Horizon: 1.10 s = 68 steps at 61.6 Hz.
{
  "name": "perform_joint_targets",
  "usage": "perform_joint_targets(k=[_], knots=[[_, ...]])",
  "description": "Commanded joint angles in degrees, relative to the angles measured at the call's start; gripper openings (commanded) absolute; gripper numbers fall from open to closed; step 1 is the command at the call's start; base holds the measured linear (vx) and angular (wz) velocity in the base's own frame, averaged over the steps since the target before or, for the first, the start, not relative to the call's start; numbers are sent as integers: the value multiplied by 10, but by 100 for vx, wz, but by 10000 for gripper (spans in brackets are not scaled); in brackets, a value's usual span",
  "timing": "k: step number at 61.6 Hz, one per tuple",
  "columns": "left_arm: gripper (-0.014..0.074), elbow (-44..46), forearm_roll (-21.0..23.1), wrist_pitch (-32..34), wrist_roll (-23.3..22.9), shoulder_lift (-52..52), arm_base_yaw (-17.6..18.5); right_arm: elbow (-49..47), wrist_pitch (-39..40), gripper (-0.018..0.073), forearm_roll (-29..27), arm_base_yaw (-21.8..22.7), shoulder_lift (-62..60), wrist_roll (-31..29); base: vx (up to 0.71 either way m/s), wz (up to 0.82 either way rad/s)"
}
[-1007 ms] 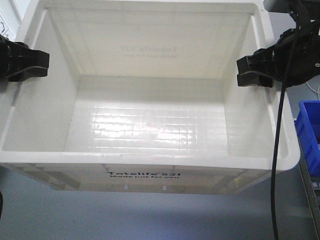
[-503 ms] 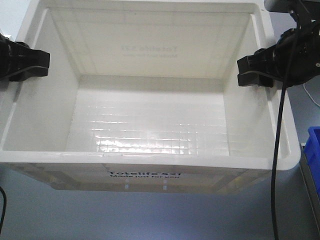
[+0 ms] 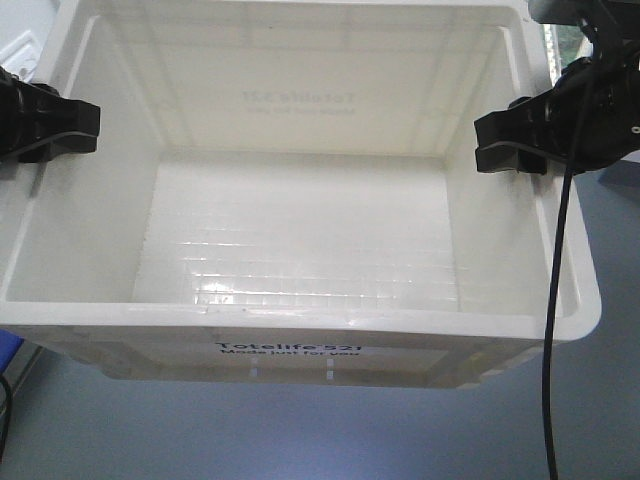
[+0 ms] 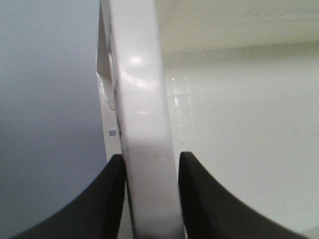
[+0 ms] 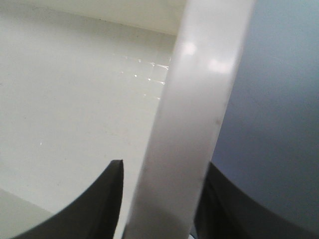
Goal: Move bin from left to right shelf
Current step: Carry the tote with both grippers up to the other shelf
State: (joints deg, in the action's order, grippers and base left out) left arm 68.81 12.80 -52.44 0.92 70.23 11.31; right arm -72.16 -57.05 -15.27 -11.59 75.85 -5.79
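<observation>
The bin (image 3: 300, 240) is a large white tote with black "Totelife 521" print on its near side, and it fills the front view. My left gripper (image 3: 75, 130) is shut on the bin's left rim (image 4: 142, 114), one finger outside and one inside. My right gripper (image 3: 497, 145) is shut on the bin's right rim (image 5: 194, 119) in the same way. The bin is held between both arms above a grey floor. It holds nothing inside.
A bit of a blue object (image 3: 8, 345) shows at the lower left edge, under the bin. A black cable (image 3: 552, 330) hangs from the right arm across the bin's right rim. Grey floor (image 3: 300, 430) lies below.
The background has slid past: the blue bin at the right edge has gone out of view and a blue bit now shows at the lower left. Both grippers keep their hold on the rims.
</observation>
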Motion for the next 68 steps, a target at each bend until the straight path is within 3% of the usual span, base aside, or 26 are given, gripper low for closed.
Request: perform_joint_targets(k=[1,68], knots=[[-8,20,12,57,27,-25,3,-21,45,-4,16,4,-20,-13,29,51],[-8,20,12,58,27,-25,3,-21,45,-4,16,4,-20,-13,17,62]])
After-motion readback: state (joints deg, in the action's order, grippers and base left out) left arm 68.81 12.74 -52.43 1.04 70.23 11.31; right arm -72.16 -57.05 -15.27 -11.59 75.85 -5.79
